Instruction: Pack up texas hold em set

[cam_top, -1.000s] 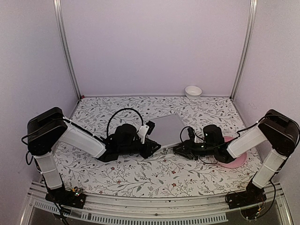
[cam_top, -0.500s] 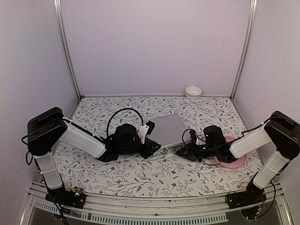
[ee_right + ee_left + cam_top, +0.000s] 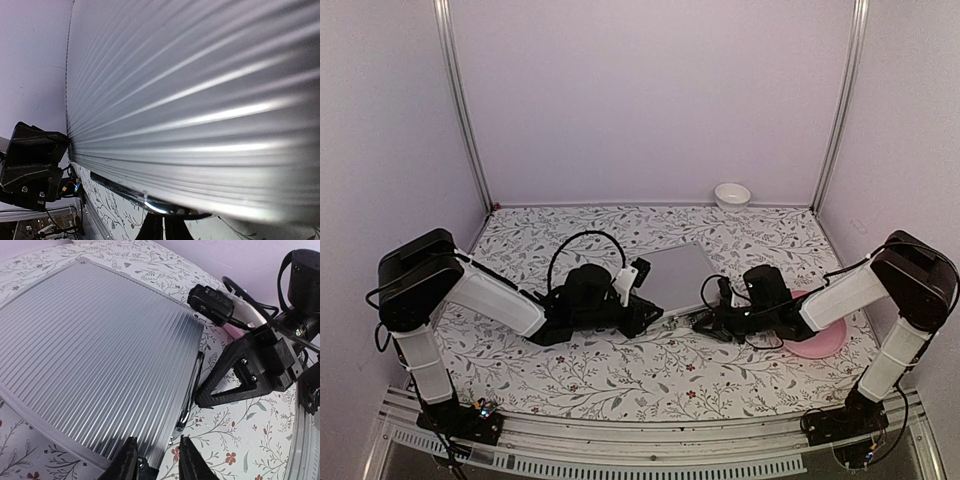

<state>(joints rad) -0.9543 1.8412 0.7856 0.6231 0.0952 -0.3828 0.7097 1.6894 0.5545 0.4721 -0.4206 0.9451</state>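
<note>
One closed silver case (image 3: 674, 276), its inside hidden. The left gripper (image 3: 161, 463) pinches its near edge, tips cropped. The right gripper (image 3: 163, 228), barely visible, is squeezed together beside the metal handle (image 3: 167, 206).

Top cam wide, wrist cams near case (image 3: 90, 355)

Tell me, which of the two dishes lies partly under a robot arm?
The flat pink plate, on the right: the right arm reaches across it, hiding part. The small white bowl stands alone by the back wall.
</note>
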